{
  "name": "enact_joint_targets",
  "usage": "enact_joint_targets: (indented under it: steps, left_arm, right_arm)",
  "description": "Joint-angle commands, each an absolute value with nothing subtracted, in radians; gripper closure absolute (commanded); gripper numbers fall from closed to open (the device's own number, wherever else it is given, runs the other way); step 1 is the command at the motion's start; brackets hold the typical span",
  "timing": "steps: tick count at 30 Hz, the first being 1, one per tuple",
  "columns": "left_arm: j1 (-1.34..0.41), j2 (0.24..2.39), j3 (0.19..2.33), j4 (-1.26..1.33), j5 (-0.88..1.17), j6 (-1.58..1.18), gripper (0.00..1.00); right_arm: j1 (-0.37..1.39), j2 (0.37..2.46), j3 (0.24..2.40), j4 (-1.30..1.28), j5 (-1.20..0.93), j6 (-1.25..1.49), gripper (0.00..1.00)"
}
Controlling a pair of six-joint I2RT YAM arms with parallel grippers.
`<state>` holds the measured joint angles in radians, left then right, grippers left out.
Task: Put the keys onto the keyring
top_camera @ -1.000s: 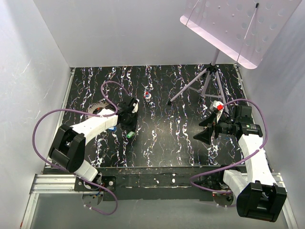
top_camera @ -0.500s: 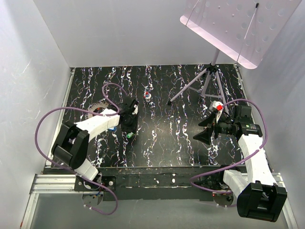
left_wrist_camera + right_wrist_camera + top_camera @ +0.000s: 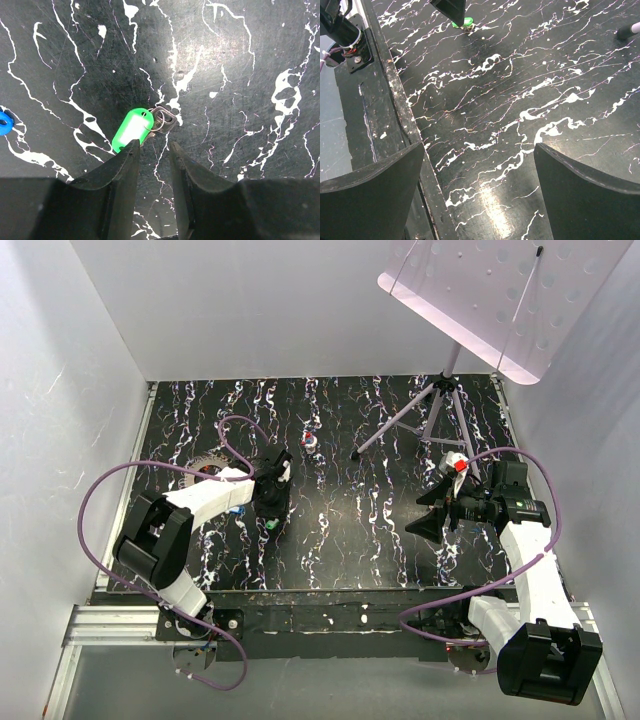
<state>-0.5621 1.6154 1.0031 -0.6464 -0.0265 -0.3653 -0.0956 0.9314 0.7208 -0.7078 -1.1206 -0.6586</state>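
The green key [image 3: 132, 131], a green plastic tag with a small metal ring [image 3: 162, 120], lies flat on the black marbled table. It also shows in the top view [image 3: 271, 524] and far off in the right wrist view [image 3: 462, 22]. My left gripper [image 3: 152, 147] hangs just above it, its jaws a narrow gap apart and empty, the left fingertip over the tag's near end. The toothed grey keyring [image 3: 205, 468] lies to the left, partly hidden by my left arm. A blue key [image 3: 4, 122] lies at the left edge. My right gripper [image 3: 420, 512] is wide open and empty.
A red-white-blue blob [image 3: 310, 441] lies at mid-back. A music stand's tripod [image 3: 430, 410] stands at the back right, its pink tray overhead. A small red and white part [image 3: 458, 464] sits on my right arm. The table's near edge [image 3: 395, 115] runs beside my right gripper.
My left arm has shifted a little, bringing its gripper slightly nearer the green key. The key and the right arm have not moved.
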Motion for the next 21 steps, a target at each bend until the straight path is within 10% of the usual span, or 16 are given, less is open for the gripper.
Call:
enact_joint_targets:
  steps: [1, 21]
  left_arm:
    - [-0.564, 1.601, 0.997, -0.621, -0.031, -0.379, 0.71]
    - [-0.517, 1.322, 0.862, -0.588, -0.075, -0.437, 0.67]
  right_arm:
    - [-0.086, 0.93, 0.736, -0.718, -1.124, -0.676, 0.0]
    - [0.116, 0.972, 0.762, -0.769, -1.075, -0.738, 0.07]
